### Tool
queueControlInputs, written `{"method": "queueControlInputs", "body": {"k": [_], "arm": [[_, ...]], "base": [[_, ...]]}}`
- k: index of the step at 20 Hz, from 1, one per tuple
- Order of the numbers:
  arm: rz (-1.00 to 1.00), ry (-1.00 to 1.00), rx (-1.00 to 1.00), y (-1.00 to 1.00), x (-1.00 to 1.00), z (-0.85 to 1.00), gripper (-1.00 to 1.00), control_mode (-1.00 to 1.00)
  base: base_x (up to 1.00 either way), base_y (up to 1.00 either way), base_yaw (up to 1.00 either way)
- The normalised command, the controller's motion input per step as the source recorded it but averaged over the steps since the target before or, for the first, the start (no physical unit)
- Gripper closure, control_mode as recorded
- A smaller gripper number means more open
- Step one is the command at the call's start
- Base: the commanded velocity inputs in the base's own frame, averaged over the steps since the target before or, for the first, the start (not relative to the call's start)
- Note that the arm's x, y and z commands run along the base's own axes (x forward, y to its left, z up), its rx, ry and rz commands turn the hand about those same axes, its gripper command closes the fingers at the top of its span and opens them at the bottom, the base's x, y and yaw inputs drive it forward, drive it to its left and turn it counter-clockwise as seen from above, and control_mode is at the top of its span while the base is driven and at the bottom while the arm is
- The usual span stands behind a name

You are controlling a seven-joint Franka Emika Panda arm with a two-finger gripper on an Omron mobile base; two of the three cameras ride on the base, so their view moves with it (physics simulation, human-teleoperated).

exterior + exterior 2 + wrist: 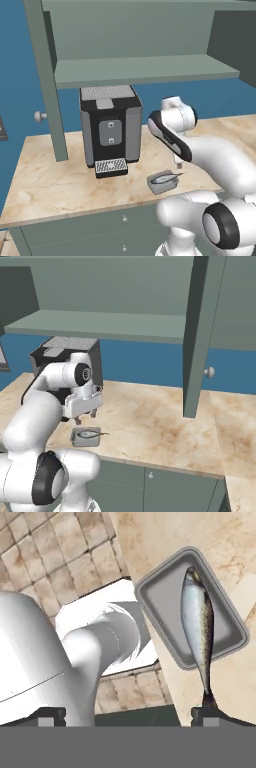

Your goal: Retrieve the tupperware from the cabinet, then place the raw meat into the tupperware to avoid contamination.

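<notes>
The little grey tupperware [162, 183] is set on the marble counter [60, 175], near its front edge. The raw meat, a small dark fish [198, 629], is laid inside the tupperware, and its forked tail is stuck out over the rim. In the hand view the fish is seen from above, stretched slantwise across the box.

The gripper [85, 416] is held just above the tupperware. Its two fingers are spread wide and nothing is pinched between them. The fish is not touched by them.

A black and grey coffee machine [110, 129] is stood behind the tupperware, with its grated drip tray [111, 168] at the front. The grey-green cabinet [140, 45] is hung above, and its doors are swung open.
</notes>
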Motion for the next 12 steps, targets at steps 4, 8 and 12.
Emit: {"method": "queueControlInputs", "body": {"k": [4,8,12], "arm": [[0.0,-0.23,0.0,-0.08,-0.55,0.31,-1.0,-1.0],[0.0,-0.22,0.0,0.04,-0.63,0.31,-1.0,-1.0],[0.0,-0.23,-0.02,0.16,-0.58,0.33,-1.0,-1.0]], "base": [[0.0,0.0,0.0],[0.0,0.0,0.0],[0.0,0.0,0.0]]}}
